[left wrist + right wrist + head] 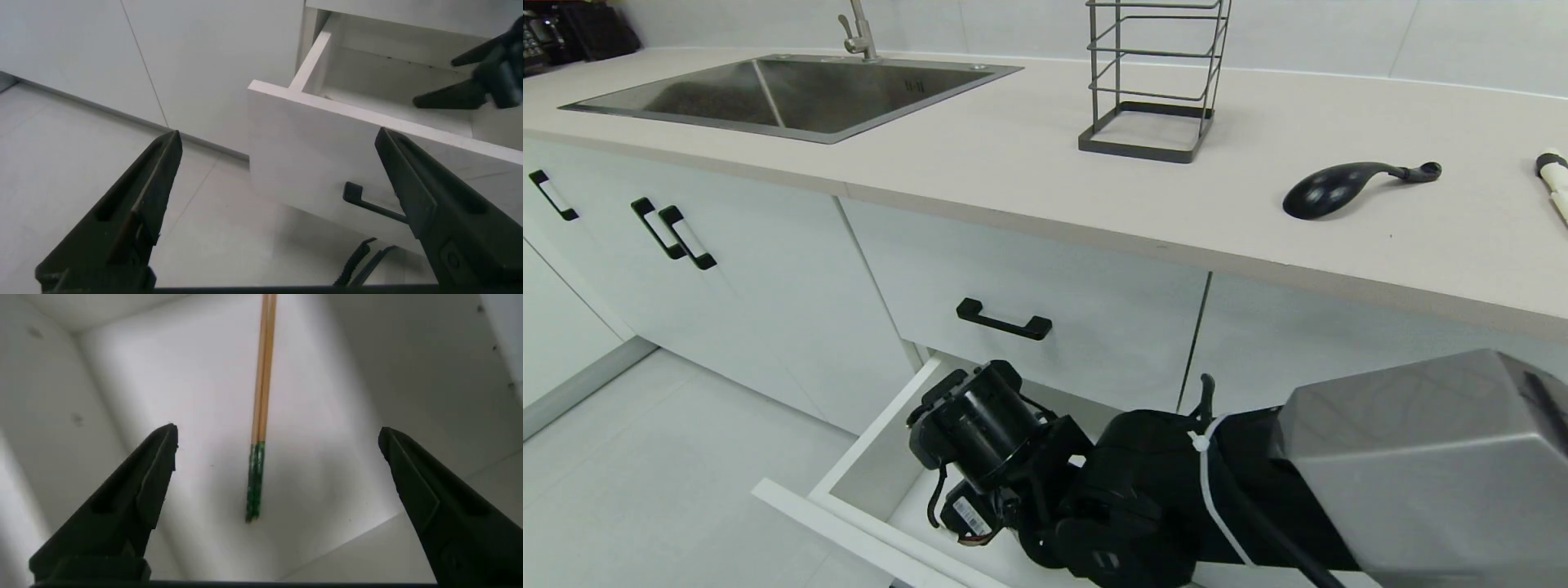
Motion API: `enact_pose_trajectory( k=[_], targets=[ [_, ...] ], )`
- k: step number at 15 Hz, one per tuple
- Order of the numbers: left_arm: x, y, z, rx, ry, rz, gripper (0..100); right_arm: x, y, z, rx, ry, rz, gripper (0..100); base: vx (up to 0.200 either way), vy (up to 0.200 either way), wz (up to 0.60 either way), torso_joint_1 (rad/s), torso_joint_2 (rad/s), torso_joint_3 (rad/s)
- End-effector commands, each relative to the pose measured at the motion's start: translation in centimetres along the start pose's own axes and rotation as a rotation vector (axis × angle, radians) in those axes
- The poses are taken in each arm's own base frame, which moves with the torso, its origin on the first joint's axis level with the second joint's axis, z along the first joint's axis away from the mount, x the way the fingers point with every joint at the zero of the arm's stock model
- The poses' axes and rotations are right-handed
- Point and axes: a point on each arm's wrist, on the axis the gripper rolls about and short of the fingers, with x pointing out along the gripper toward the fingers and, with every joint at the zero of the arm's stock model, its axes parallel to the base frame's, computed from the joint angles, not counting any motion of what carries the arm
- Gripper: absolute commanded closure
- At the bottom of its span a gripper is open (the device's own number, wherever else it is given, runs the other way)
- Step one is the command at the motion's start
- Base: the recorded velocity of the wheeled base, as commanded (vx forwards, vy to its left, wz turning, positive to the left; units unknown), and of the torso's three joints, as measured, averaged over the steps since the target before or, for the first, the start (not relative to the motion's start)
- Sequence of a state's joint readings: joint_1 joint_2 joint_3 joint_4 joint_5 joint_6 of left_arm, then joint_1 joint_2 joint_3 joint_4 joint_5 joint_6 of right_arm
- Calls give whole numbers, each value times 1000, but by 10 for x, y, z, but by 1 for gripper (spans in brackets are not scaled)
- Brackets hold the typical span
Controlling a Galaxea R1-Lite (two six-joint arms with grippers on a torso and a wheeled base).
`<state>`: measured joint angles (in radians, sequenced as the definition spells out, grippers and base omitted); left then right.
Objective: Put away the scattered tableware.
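Note:
A pair of wooden chopsticks (260, 416) with green tips lies on the white floor of the open drawer (866, 457). My right gripper (278, 434) hangs open just above them, holding nothing, with its wrist (980, 433) down inside the drawer. A black spoon (1327, 192) lies on the countertop at the right. A white utensil with a black end (1553, 175) shows at the counter's far right edge. My left gripper (279, 135) is open and empty, well above the floor in front of the drawer front (327, 131).
A grey wire rack (1152, 82) stands at the back of the counter, and a steel sink (792, 90) with a tap is at the left. Closed cabinet doors and an upper drawer with black handles (1003, 319) run below the counter. The floor at the left is bare.

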<state>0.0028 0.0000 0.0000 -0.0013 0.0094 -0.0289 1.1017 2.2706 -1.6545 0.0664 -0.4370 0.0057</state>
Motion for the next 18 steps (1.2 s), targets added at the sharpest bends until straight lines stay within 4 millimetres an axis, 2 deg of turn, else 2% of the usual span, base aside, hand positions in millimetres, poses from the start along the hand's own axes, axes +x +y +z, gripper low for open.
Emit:
enact_pose_trajectory(
  k=[1,3,4,7,8,11,14,15,16,17,18],
  targets=[
    [0,0,0,-2,0,0,0,-38,-1,10,-2,-45,28,0,0,0,0,0,0,0],
    [0,0,0,-2,0,0,0,-43,-2,8,-5,-43,30,0,0,0,0,0,0,0],
    [0,0,0,0,0,0,0,-56,-7,6,-5,-48,33,0,0,0,0,0,0,0],
    [0,0,0,0,0,0,0,-75,-13,-5,-1,-73,53,0,0,0,0,0,0,0],
    [0,0,0,0,0,0,0,-91,-16,-17,-7,-100,92,0,0,0,0,0,0,0],
    [0,0,0,0,0,0,0,-121,-31,-26,14,-212,159,0,0,0,0,0,0,0],
    [0,0,0,0,0,2,0,-134,-42,-52,-65,-286,242,0,0,0,0,0,0,0],
    [0,0,0,0,0,0,0,-133,-60,-68,-130,-353,247,0,0,0,0,0,0,0],
    [0,0,0,0,0,0,0,-133,-60,-68,-130,-353,247,0,0,0,0,0,0,0],
    [0,0,0,-2,0,2,0,-144,-66,-74,-142,-418,340,0,0,0,0,0,0,0],
    [0,0,0,0,0,0,0,-150,-72,-86,-154,-409,380,0,0,0,0,0,0,0]
  ],
)
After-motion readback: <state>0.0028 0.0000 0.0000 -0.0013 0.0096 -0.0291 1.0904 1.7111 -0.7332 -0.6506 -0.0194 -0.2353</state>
